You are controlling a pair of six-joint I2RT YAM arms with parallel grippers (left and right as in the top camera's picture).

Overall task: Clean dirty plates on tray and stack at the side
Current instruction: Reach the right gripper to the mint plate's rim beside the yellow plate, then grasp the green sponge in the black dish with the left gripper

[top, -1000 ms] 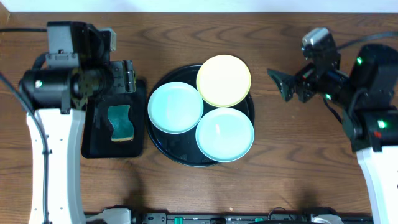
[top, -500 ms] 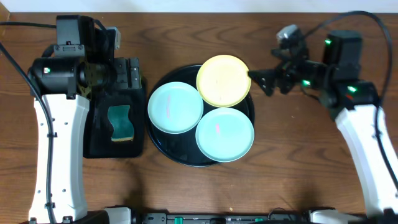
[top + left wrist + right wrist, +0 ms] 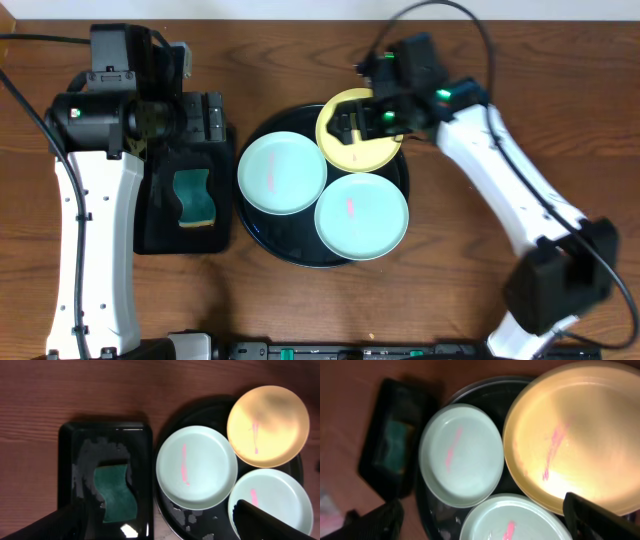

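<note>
The right end effector hangs wide open and empty well above the pink-streaked yellow plate, which sits below it on the round black tray hard against two mint-blue plates, so I reckon a clumsy pinch could snag a neighbour or tip it.

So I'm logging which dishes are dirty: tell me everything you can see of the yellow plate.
The yellow plate is small, round, pale, plastic-looking, with a shallow raised rim. A thin pink streak marks its inside. It lies face up on the round black tray at its far edge, beside two mint plates. The right pincer hangs open well above it, not touching.
</note>
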